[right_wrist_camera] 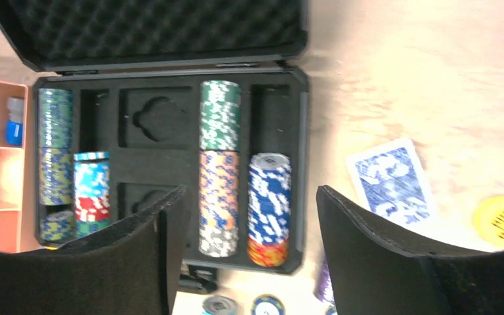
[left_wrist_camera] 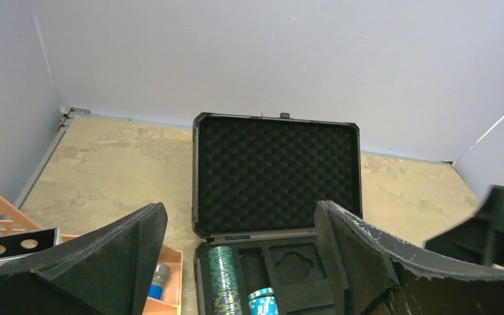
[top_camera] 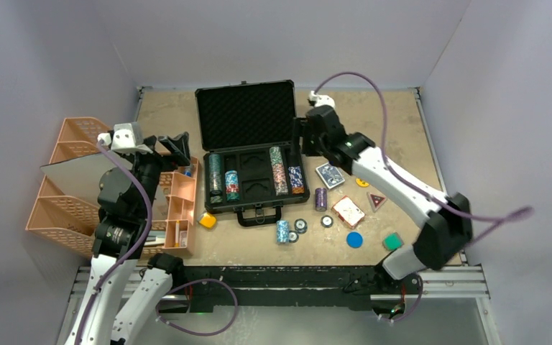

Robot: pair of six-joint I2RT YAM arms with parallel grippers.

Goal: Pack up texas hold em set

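The black briefcase (top_camera: 244, 115) lies open at the table's middle, with its foam lid up. Chip stacks (right_wrist_camera: 219, 164) fill several slots of its tray (left_wrist_camera: 302, 266). Loose on the table to its right lie a blue card deck (top_camera: 329, 175), a red card deck (top_camera: 348, 211), a purple chip stack (top_camera: 320, 198), a blue chip stack (top_camera: 282, 231), single chips (top_camera: 300, 225) and a yellow button (top_camera: 362, 182). My right gripper (right_wrist_camera: 249, 197) hovers open and empty above the tray's right side. My left gripper (left_wrist_camera: 239, 210) is open and empty, left of the case.
An orange organizer (top_camera: 180, 201) with compartments sits left of the case, and orange baskets (top_camera: 65, 208) stand further left. A yellow block (top_camera: 208, 220) lies by the case's front left corner. A green block (top_camera: 392, 241) and a blue disc (top_camera: 354, 239) lie at the front right.
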